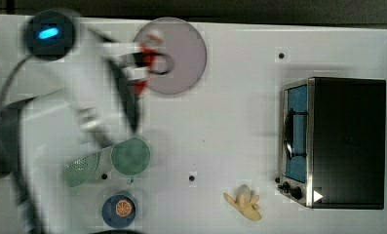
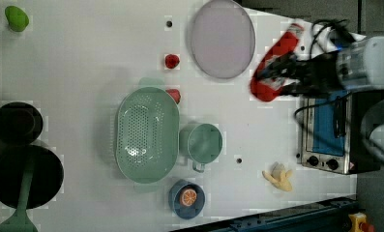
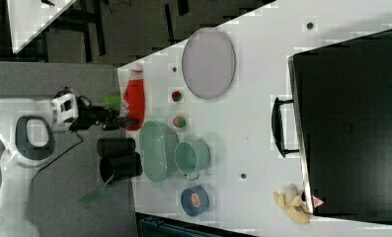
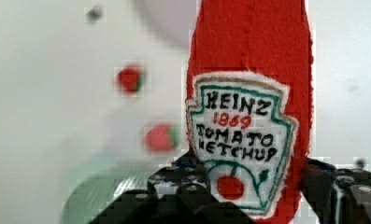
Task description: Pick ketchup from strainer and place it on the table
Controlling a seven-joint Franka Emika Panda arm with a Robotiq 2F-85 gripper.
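Note:
The ketchup (image 2: 276, 50), a red bottle with a white cap and a white label (image 4: 241, 140), hangs in the air, with my gripper (image 2: 276, 79) shut on its lower body. In the left view it floats between the grey-lilac plate (image 2: 222, 38) and the toaster oven. The black fingers (image 4: 174, 186) clamp it from both sides at the lower half of the label. The pale green strainer (image 2: 147, 135) stands on the white table (image 2: 83, 58) with nothing in it. In the top view the ketchup (image 1: 145, 51) is above the plate's left edge, and my arm hides part of the strainer (image 1: 81, 168).
Two strawberries (image 2: 171, 61) (image 2: 174, 95) lie between plate and strainer. A green cup (image 2: 204, 143) and a blue bowl with an orange slice (image 2: 186, 198) stand by the strainer. A banana (image 2: 279, 176) and the toaster oven (image 2: 325, 130) are at the left view's right; black bowls (image 2: 27, 176) at its left.

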